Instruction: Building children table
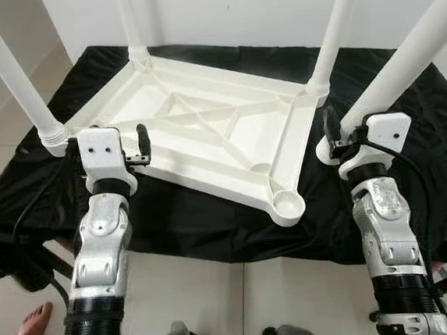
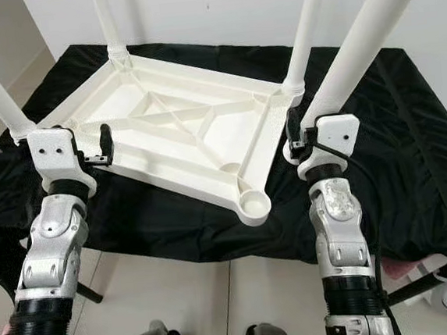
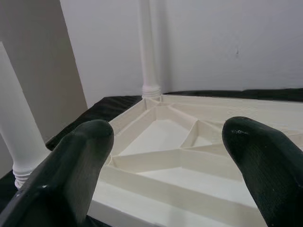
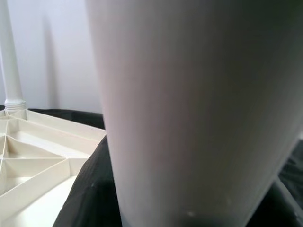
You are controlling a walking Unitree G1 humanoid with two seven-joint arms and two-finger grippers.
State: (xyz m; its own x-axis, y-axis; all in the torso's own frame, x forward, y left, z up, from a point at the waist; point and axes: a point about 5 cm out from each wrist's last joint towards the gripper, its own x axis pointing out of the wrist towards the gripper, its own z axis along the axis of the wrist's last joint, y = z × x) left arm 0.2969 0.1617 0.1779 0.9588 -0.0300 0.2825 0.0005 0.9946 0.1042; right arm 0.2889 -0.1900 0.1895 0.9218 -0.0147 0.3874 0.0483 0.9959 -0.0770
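Tabletop [image 1: 204, 130] lies upside down on black cloth [image 1: 213, 223]; right gripper [image 1: 332, 136] clenches the loose leg [image 1: 402, 65] beside empty socket [image 1: 289, 203]. Left wrist view: left gripper [image 3: 168, 156] gapes, empty, at the rim. Right wrist view: leg fills it; I'd keep it upright over the socket.

Plain home room, pale tiled floor [image 1: 197, 311], bare white wall [image 1: 241, 9], black cloth [image 1: 213, 223]

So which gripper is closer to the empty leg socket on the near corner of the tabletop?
Right. The right gripper holds the loose leg just beside the empty socket. The left gripper is across the tabletop, at its near-left edge.
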